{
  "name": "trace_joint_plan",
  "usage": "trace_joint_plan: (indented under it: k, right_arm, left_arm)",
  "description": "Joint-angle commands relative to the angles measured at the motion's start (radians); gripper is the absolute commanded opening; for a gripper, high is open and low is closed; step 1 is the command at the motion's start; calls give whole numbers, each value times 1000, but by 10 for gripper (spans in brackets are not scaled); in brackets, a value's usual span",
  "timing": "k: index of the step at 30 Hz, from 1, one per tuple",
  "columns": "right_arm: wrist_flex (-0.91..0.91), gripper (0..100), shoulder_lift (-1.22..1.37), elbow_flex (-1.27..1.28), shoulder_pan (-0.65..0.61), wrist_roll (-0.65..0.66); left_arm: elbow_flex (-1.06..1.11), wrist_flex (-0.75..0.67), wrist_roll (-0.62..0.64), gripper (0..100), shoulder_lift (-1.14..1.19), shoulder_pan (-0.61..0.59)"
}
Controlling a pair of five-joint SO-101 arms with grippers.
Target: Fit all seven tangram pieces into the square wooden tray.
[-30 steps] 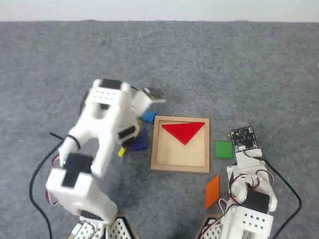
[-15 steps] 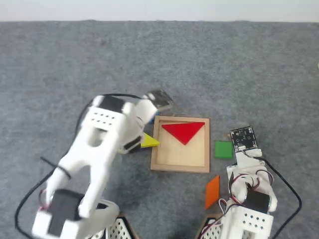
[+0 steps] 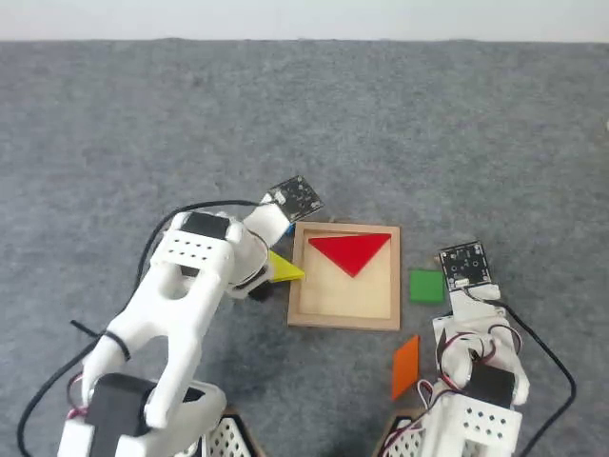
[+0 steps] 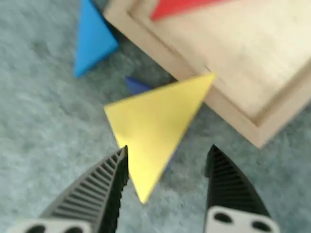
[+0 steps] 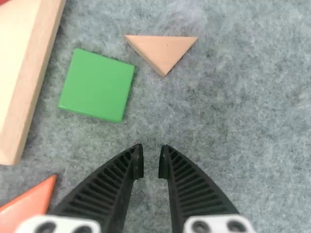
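The tray (image 3: 344, 322) sits on the grey table (image 3: 428, 124) between the two arms. The red triangle (image 3: 350, 250) lies inside it, long edge against the far rim and point aimed at the middle. The rest of the tray floor shows as bare wood.

The left hand (image 4: 167, 151) hovers just off the tray's left rim with its jaws spread wide. The yellow triangle (image 4: 155, 126) lies flat below them with one narrow corner between the fingers. One finger (image 4: 109, 187) meets the piece's edge and the other stands apart from it. The yellow piece's far corner crosses onto the rim (image 4: 233, 109). A dark blue piece (image 4: 137, 86) peeks from under it, and the blue triangle (image 4: 92, 39) lies close to the tray's outer corner.

The right hand (image 5: 150, 155) hangs over grey table with its jaws drawn almost together, a thin slit between them and nothing held. The green square (image 5: 97, 85) lies near the tray's right rim (image 5: 24, 73), not touching it. The tan triangle (image 5: 162, 49) is just beyond the green square, with a strip of table between them. The orange piece (image 3: 405, 367) lies off the tray's near right corner, close to the right arm's base
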Motion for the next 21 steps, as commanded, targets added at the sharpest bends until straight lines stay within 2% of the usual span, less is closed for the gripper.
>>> trace_joint_plan:
  k: [1, 7, 14, 21]
  right_arm:
    - [-1, 65, -10, 15, 5, 6]
    - [-1, 65, -10, 15, 5, 6]
    - [-1, 65, -10, 15, 5, 6]
    - [-1, 65, -10, 15, 5, 6]
  left_arm:
    - [-4, -89, -12, 254, -38, 3]
    - [-28, -103, -15, 254, 97, 11]
    - [-157, -97, -26, 251, 330, 9]
    - [-232, -61, -25, 235, 374, 11]
